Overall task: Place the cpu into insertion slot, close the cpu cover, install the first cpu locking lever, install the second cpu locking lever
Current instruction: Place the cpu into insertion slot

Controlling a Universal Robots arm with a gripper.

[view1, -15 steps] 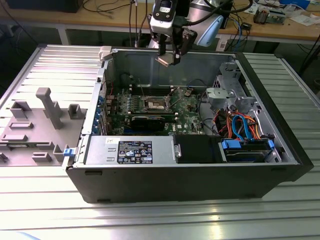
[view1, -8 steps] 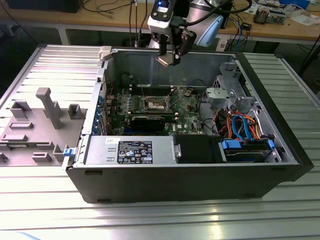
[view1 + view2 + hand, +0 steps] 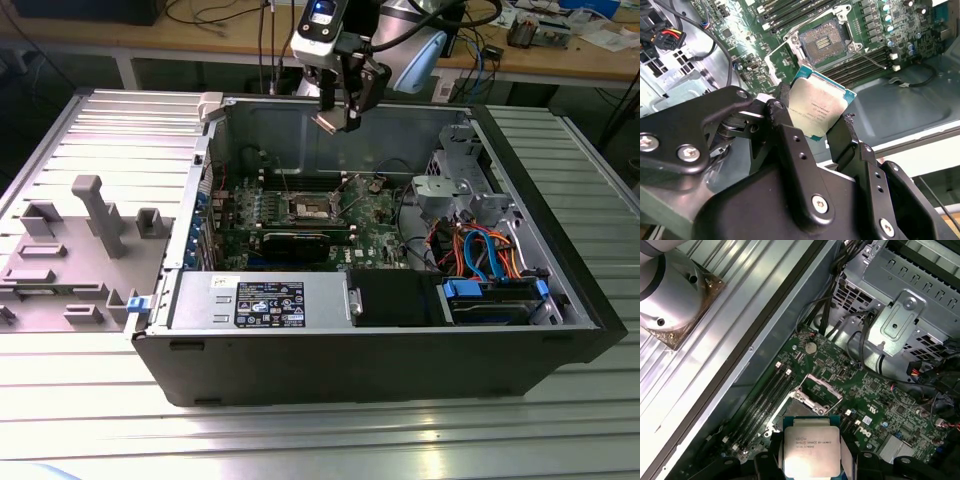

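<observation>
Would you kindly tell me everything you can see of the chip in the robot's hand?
The chip is a small flat square with a silver-grey metal top bearing print and a thin green-blue edge. The hand grips it by two opposite sides, in the air above the green motherboard. The open socket lies below it, apart; nothing else touches it.

Electronics lab: cable-strewn wooden workbench (image 3: 90, 40)

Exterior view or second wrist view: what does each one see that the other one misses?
Exterior view: the whole black computer case, the grey power supply, and the blue and orange cables. Second wrist view: the screws on the black jaws, and the teal edge of the cpu. Both: the cpu gripped in the jaws, above the green motherboard.
</observation>
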